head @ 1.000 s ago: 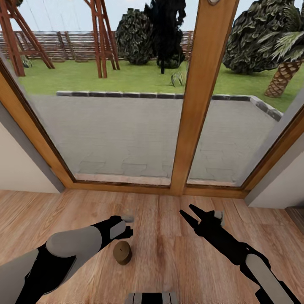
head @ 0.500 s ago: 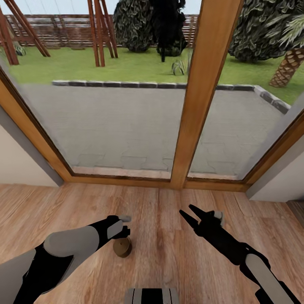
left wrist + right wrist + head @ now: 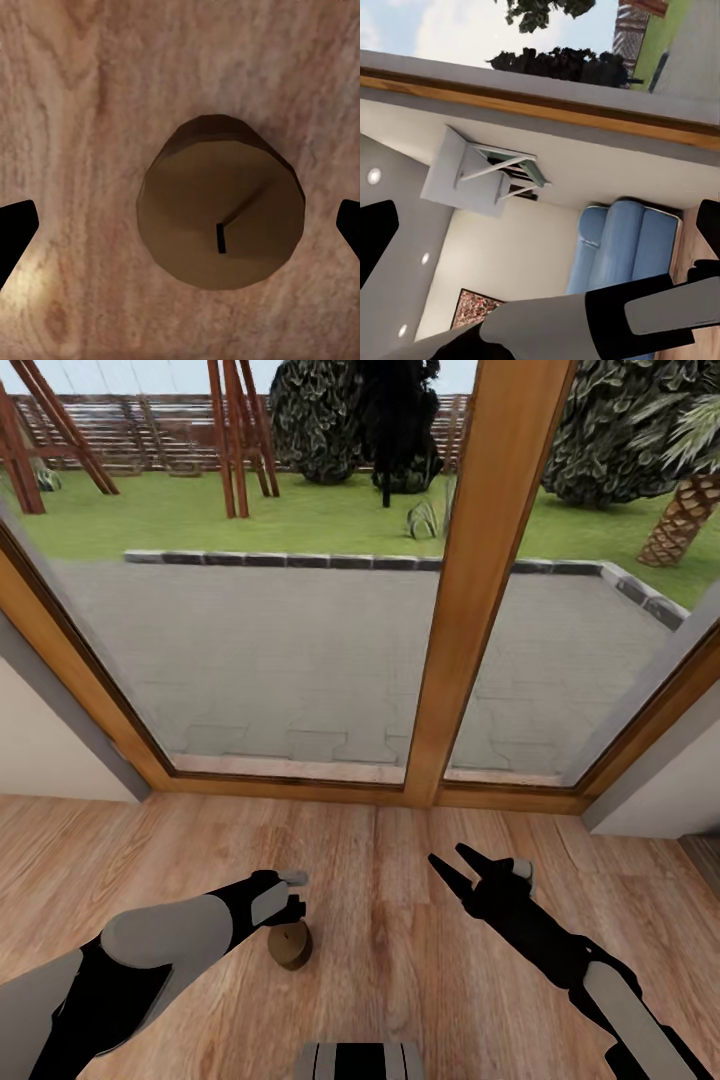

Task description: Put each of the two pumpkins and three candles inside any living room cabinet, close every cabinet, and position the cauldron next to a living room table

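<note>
Candle (image 3: 289, 947) is seen standing upright on the wooden floor (image 3: 390, 980), close in front of the robot, wick up. The left gripper (image 3: 291, 903) is poised directly above it, and in the left wrist view the candle (image 3: 220, 212) sits between the spread, empty fingertips (image 3: 15, 232), a touch off-centre toward one side. For a clean grasp, a small sideways correction would likely be wanted before a straight descent, so the round body is caught squarely and not toppled. The right gripper (image 3: 462, 867) is held forward over bare boards, fingers parted, nothing held. Open floor lies all around the candle; the window frame (image 3: 300, 788) ahead stands well apart, so the lift should be unobstructed.
</note>
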Robot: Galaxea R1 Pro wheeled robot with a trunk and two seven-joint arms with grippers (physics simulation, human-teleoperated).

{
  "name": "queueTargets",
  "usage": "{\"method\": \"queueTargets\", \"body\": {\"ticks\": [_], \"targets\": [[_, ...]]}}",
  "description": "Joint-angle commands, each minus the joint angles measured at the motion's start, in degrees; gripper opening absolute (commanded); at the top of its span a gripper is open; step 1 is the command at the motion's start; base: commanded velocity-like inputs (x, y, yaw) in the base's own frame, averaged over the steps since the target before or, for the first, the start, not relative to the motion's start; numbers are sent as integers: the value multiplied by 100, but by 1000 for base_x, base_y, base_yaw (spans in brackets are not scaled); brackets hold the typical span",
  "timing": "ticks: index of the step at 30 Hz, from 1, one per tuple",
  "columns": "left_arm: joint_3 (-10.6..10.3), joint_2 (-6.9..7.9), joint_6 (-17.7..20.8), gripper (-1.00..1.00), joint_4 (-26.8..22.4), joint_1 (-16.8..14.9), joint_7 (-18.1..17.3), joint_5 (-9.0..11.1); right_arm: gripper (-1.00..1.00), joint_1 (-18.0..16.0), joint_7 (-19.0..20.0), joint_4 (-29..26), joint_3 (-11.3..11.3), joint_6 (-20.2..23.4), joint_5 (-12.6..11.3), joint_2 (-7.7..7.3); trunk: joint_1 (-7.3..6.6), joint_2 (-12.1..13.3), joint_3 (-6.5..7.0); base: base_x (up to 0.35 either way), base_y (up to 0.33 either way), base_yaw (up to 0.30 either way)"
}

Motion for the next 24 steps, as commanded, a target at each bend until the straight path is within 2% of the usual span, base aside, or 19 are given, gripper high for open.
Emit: {"method": "queueTargets", "body": {"ticks": [1,8,24], "targets": [[-18,0,9,100,-8,-5,28,23,100,-3,-7,8,6,40,-58,-4,1,-3,-26,0,0,0],[-19,0,-59,100,-7,-5,28,23,100,-3,-4,18,6,40,-58,-4,20,-12,-181,0,0,0],[-26,-14,-158,100,-14,-5,-1,23,100,-3,-4,19,6,40,-58,-7,20,-12,-181,0,0,0]]}}
